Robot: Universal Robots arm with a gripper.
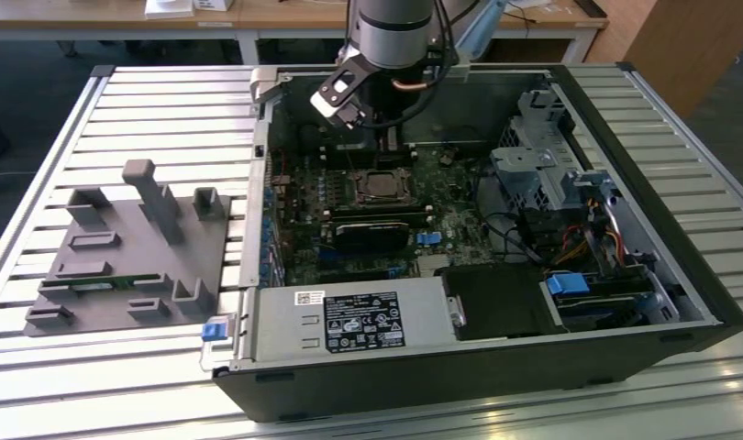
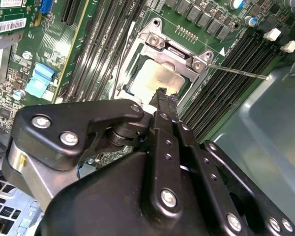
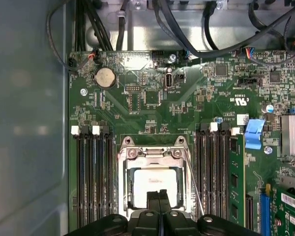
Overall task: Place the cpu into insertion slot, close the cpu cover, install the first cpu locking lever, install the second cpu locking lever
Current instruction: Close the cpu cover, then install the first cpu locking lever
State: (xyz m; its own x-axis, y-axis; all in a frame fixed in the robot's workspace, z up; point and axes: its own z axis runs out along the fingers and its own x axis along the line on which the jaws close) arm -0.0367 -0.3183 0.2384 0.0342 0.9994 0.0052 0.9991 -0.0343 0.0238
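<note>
Since the gripper (image 3: 159, 193) hovers just above the cpu (image 3: 155, 179) with its two black fingers pressed flat together and nothing held, the main risk is a hard tip landing on the wrong part; a push on the bare chip top could scuff it or load the contacts beneath; cpu lies flat in the insertion slot (image 3: 129, 194), framed by the cpu cover (image 3: 155, 153), which looks lowered over it; thin wire locking lever (image 3: 194, 182) stands off beside the cover, seemingly unlatched; it is round, springy and slick, so a narrow tip could slide off and let it snap back; a sideways slip would hit the memory slots (image 3: 93, 177) just beside the socket. Cpu top is dull pale metal, square, catching glare; cover is thin silvery stamped plate with square cut-out and screw heads at the corners; motherboard (image 3: 152, 98) green, crowded with small parts; memory slots long, black, white-clipped; gripper matte black with bolted links; computer case (image 1: 470, 385) dark sheet metal on a ribbed metal tabletop (image 1: 163, 119).
</note>
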